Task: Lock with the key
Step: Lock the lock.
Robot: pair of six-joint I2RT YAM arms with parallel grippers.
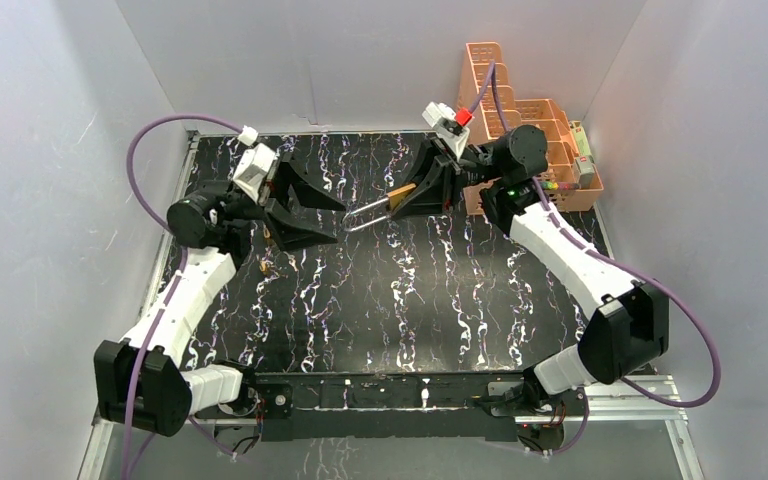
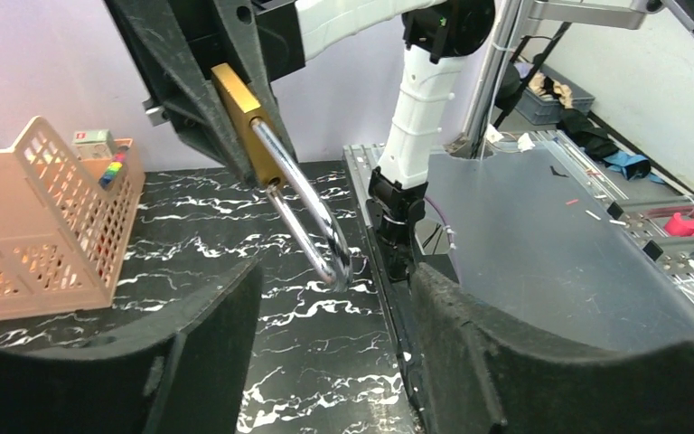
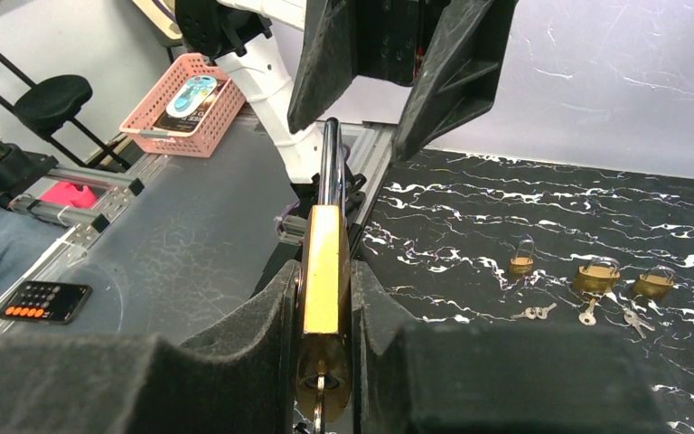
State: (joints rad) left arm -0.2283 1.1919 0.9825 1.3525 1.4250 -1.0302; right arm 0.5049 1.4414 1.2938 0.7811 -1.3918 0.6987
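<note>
Above the black white-veined table (image 1: 410,300), toward 12 o'clock, the right gripper (image 1: 405,195) clamps the brass body of a long-shackled padlock (image 3: 323,262). The left gripper (image 1: 338,220), at 9 o'clock of the chrome shackle (image 2: 312,226), gapes empty. A small key (image 3: 318,411) seems seated underneath. Closing the shackle and turning the key likely remain.

Table top (image 1: 380,300) black, white marble-like veins all over. Padlock (image 3: 323,262) body brass-gold, shackle shiny silver. Left gripper (image 1: 339,220) and right gripper (image 1: 403,195) matte black. Arms (image 1: 560,250) white with black joints, cables (image 1: 180,117) purple. Basket (image 1: 520,110) at upper right of the top view salmon-orange, open grid pattern. Small padlocks (image 3: 596,276) at lower right of the right wrist view also brass, loose keys (image 3: 587,315) silver. Walls (image 1: 40,150) pale grey.
</note>
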